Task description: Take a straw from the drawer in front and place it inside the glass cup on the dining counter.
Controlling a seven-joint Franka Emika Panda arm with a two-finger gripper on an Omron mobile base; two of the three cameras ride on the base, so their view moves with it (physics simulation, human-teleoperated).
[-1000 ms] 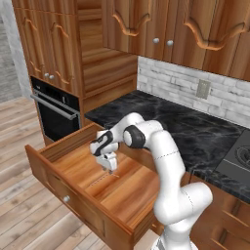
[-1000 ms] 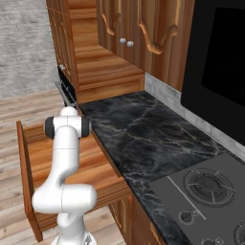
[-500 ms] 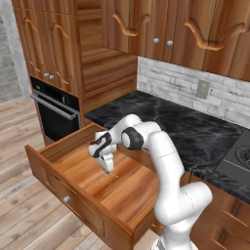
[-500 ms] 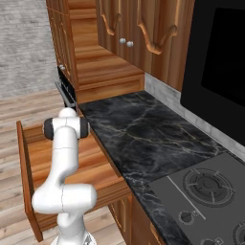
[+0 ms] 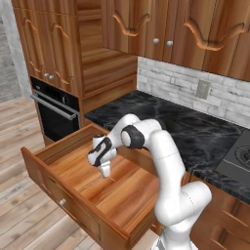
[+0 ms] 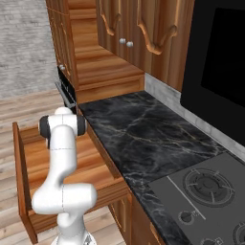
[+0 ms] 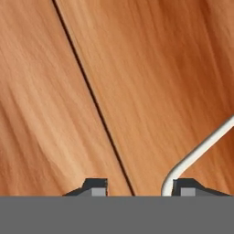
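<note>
Two dark fingertips of your gripper [image 7: 140, 187] had narrowed a little but stood apart, pinching nothing. It had sunk lower into the wide reddish-brown wooden drawer [image 5: 53, 183]. The thin pale straw [image 7: 201, 148] lay on the floor, its end just inside one fingertip, so I judge the grasp was not yet made.

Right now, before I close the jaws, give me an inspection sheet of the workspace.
Surface: the drawer is pulled wide open, with a plain wood floor.
Job's things: straw not made out for certain. A thin dark line on the floor runs between the fingertips; seam or straw, I cannot tell.
Clutter: nothing seen.
Grippers: the gripper points down, low over the drawer floor, jaws apart, nothing held.
Cables: a thin pale curved strand ends beside one fingertip; cannot tell what it is.
Surroundings: black marble counter backed by white brick, oven, stove, wooden cabinets above.
</note>
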